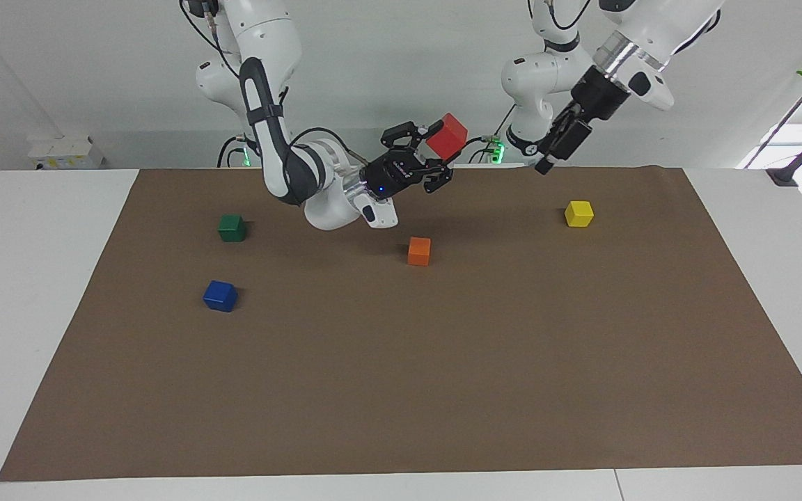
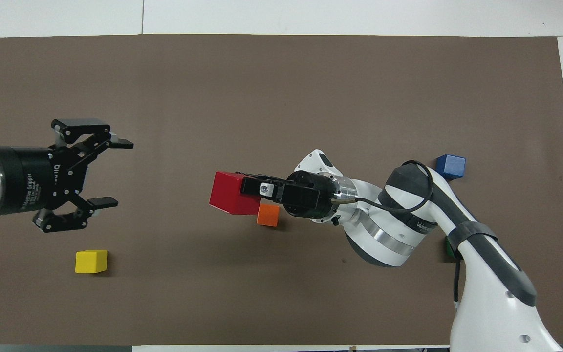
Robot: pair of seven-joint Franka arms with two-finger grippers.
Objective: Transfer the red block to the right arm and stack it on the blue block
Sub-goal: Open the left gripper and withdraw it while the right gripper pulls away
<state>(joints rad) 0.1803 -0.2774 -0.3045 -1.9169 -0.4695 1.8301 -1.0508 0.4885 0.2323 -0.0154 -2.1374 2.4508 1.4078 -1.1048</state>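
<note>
The red block (image 1: 447,135) (image 2: 230,193) is held in my right gripper (image 1: 443,149) (image 2: 240,186), which is shut on it. The gripper lies sideways, up in the air over the mat, roughly over the orange cube. The blue block (image 1: 221,296) (image 2: 450,166) sits alone on the mat toward the right arm's end. My left gripper (image 1: 547,156) (image 2: 118,172) is open and empty, raised over the mat toward the left arm's end, well apart from the red block.
An orange cube (image 1: 419,251) (image 2: 268,215) sits mid-mat under the right wrist. A green cube (image 1: 232,227) lies nearer to the robots than the blue block. A yellow cube (image 1: 579,213) (image 2: 91,261) lies below the left gripper. A brown mat (image 1: 401,383) covers the table.
</note>
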